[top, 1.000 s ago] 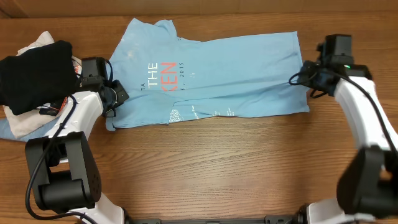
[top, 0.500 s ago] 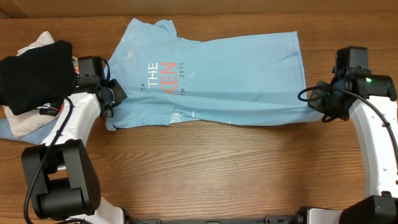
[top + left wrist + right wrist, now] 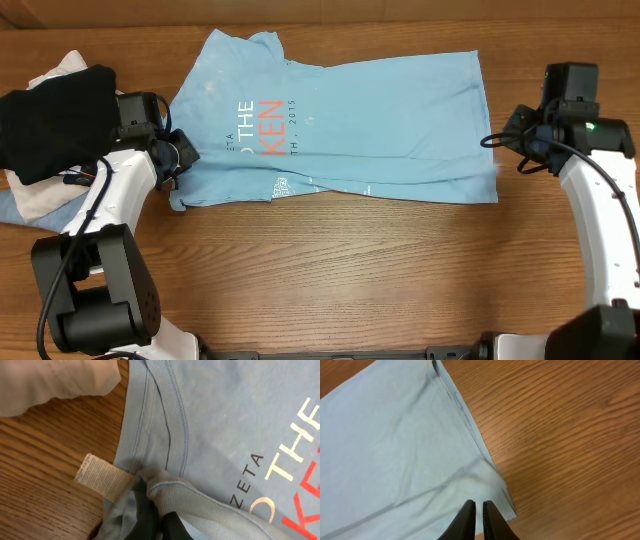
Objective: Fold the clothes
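The light sky-blue T-shirt (image 3: 360,110) lies flat across the far half of the table, folded lengthwise, with red and white lettering at its left. My left gripper (image 3: 172,165) is at the shirt's left edge by the collar. In the left wrist view its fingers (image 3: 160,521) are shut on a bunched fold of the shirt (image 3: 225,420) beside the white label (image 3: 102,476). My right gripper (image 3: 505,150) hovers at the shirt's right hem. In the right wrist view its fingers (image 3: 478,510) are shut and empty above the shirt's near corner (image 3: 385,445).
A black folded garment (image 3: 55,115) lies on a beige garment (image 3: 40,195) and blue jeans (image 3: 10,212) at the far left, right beside my left arm. The beige cloth also shows in the left wrist view (image 3: 55,382). Bare wood table (image 3: 350,280) fills the near half.
My right gripper swung toward the near right corner of the shirt, drawing the hem out, then let go and lifted back. My left gripper pulled the collar slightly left, uncovering more lettering.
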{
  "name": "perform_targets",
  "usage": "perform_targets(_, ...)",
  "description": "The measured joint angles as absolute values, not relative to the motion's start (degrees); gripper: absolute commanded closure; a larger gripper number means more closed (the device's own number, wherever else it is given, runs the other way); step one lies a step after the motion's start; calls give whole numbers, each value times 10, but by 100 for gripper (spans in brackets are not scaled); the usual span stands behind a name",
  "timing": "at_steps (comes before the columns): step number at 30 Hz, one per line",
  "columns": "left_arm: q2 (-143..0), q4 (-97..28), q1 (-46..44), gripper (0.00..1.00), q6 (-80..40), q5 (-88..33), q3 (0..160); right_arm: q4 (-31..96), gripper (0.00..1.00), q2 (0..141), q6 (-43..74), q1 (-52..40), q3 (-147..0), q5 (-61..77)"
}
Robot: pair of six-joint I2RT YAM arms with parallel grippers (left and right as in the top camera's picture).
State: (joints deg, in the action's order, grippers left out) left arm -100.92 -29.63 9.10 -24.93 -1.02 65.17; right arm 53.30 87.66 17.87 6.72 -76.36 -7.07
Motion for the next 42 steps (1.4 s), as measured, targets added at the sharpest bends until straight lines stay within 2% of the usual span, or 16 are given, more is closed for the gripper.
perform_targets(4,-1009,-292,91,96,-249,-11,652,514,91,916,178,67,-764,-70)
perform_targets(6,-1009,-291,91,96,-249,-11,652,514,86,937,178,67,-764,-70)
perform_targets(12,-1009,-291,91,96,-249,-11,652,529,83,987,178,67,-764,-69)
perform_targets(15,-1009,-291,91,96,-249,-11,652,538,73,1018,178,67,-764,-69)
perform_targets(29,-1009,-291,91,96,-249,-12,652,541,70,1081,178,67,-763,-69)
perform_targets(37,-1009,-291,91,96,-249,-13,652,540,72,1127,178,67,-763,-69)
perform_targets(42,-1009,-291,91,96,-249,-13,652,535,90,1131,179,67,-762,-69)
